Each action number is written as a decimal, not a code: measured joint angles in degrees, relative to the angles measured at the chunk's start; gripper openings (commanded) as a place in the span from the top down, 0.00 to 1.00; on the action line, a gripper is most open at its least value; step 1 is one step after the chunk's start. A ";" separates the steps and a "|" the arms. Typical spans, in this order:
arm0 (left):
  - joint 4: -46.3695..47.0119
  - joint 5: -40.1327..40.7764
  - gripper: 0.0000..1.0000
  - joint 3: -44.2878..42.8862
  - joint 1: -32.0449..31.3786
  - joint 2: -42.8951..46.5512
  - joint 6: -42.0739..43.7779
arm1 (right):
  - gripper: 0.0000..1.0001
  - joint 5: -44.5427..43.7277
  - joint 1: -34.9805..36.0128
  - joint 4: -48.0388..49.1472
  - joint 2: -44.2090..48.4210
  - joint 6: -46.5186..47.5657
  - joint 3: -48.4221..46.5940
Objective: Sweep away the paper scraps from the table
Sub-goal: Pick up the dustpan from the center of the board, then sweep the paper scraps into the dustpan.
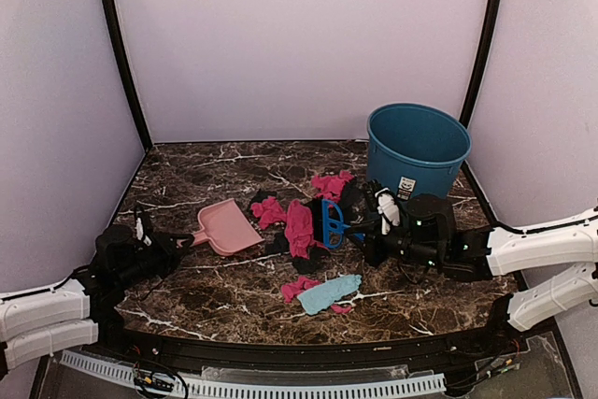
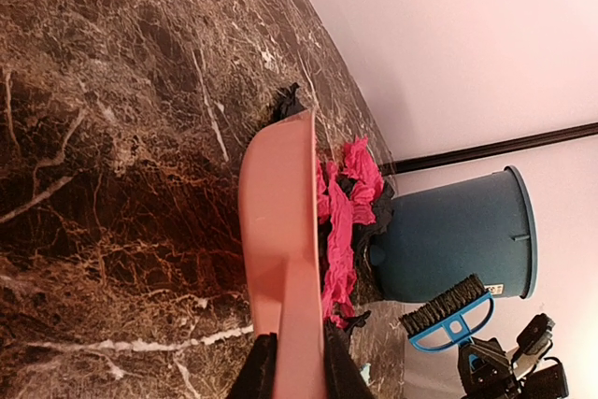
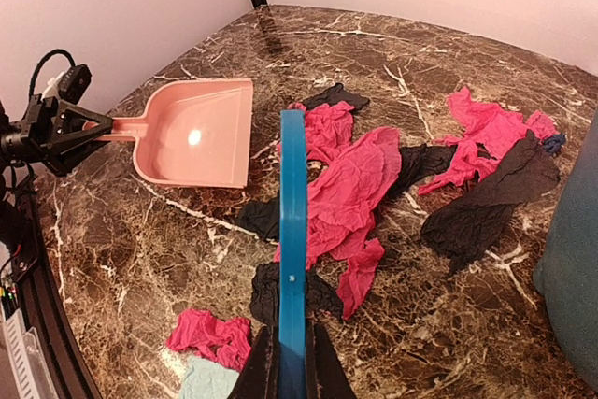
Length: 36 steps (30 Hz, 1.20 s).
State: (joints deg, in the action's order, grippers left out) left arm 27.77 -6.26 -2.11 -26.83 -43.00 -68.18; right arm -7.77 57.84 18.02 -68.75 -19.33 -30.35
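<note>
**Grippers both clamped: dustpan on the left, brush on the right**

Left gripper (image 2: 291,369) is closed tight on the handle of the pink dustpan (image 2: 278,203), with a finger pinching it from each side. The pan is held tilted over the worktop (image 1: 215,296), its mouth pointing away from that gripper toward the mess. Right gripper (image 3: 291,366) is shut on the handle of the blue brush (image 3: 292,231), which sticks straight out ahead of it over the pile. Can't tell whether the bristles actually touch anything.

Paper scraps (image 3: 350,179) lie between the two grippers. There's a big magenta bunch with black bits under and beside the brush. More pink and black trails off toward the teal bin (image 1: 418,147), which stands just beyond the right gripper. One black piece lies close to the pan's mouth. A small pink wad and the light blue scrap (image 1: 329,292) sit just off the right gripper's left side, apart from the main pile.
</note>
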 measured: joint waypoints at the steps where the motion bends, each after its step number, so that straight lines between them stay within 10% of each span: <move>1: -2.80 0.68 0.95 -0.39 0.00 2.16 0.46 | 1.00 0.02 0.00 -0.02 0.00 0.02 0.00; 14: -30.93 4.63 0.97 -7.34 0.00 16.96 5.40 | 1.00 -3.13 0.00 -1.97 -2.23 2.69 -4.74; 36: -41.55 2.45 1.00 -15.02 0.00 14.36 10.88 | 1.00 -8.11 -1.49 -6.69 -13.25 11.34 -17.90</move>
State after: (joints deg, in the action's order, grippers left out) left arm -13.78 -3.81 -17.12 -26.83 -28.64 -57.30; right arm -15.88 56.36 11.33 -82.00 -7.99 -48.25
